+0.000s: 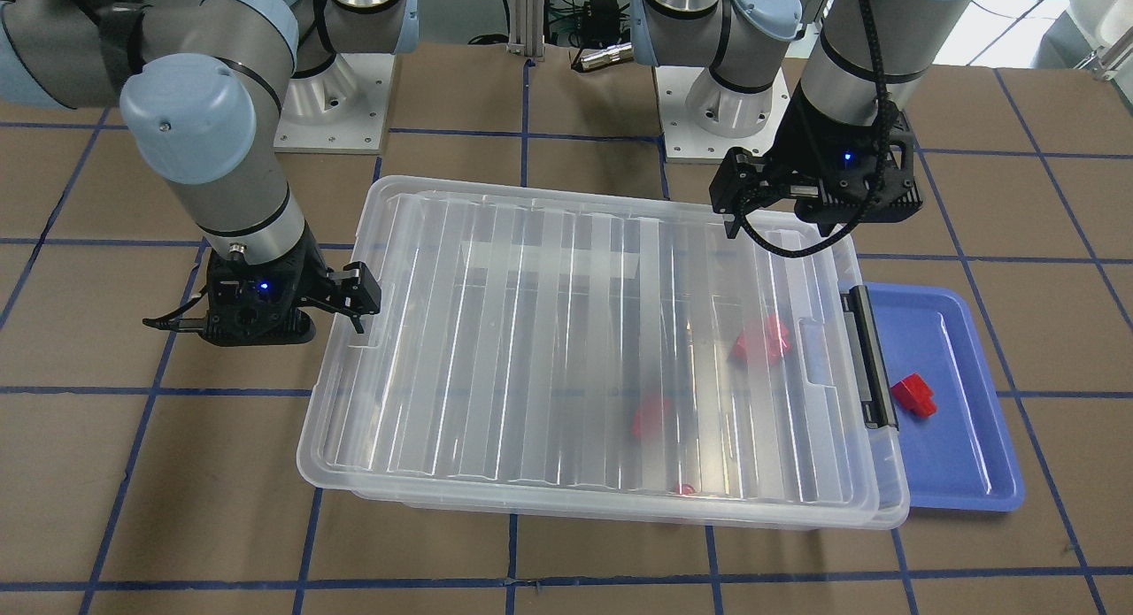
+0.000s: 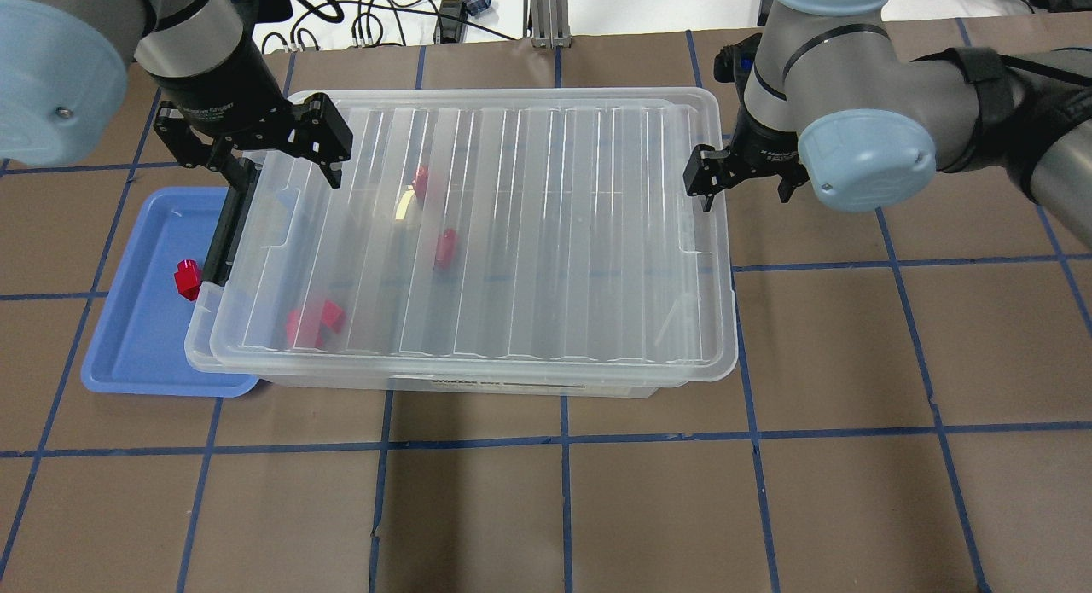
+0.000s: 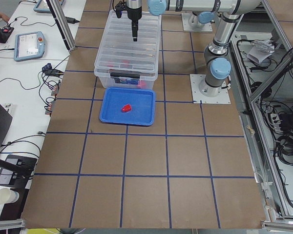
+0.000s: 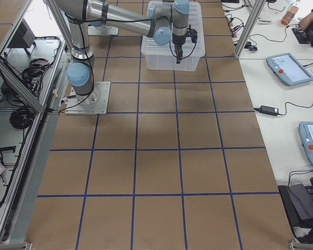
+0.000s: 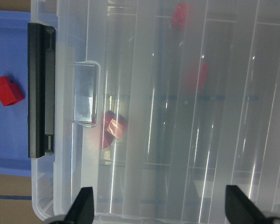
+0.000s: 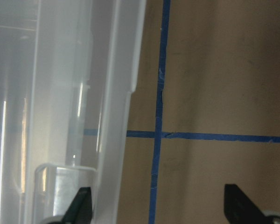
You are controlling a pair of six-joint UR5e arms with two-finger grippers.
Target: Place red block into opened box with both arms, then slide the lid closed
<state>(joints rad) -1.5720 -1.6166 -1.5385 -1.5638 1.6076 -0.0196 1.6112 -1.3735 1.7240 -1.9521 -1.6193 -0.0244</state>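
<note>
- left fingers: spread wide and empty, hanging over the upper-left corner of the lid in the overhead view, one tip above the ribs and the other by the black latch.
- right fingers: also spread and empty, at the lid's right short end. in the right wrist view one tip is over the plastic rim and the other over bare counter.
- the lid lies flat on the box, its long axis running left to right across the frame. it looks shifted slightly right, with a thin strip of box rim uncovered at lower left near the latch.
- so the next slide looks rightward, away from the latch, to open the box, and the right fingers sit at the end to pull from.
- one red block lies in the blue tray at mid-left, just beside the latch and outside the box. it is below the left fingers in the frame, so that arm is nearer. other red shapes show blurred through the lid.
</note>
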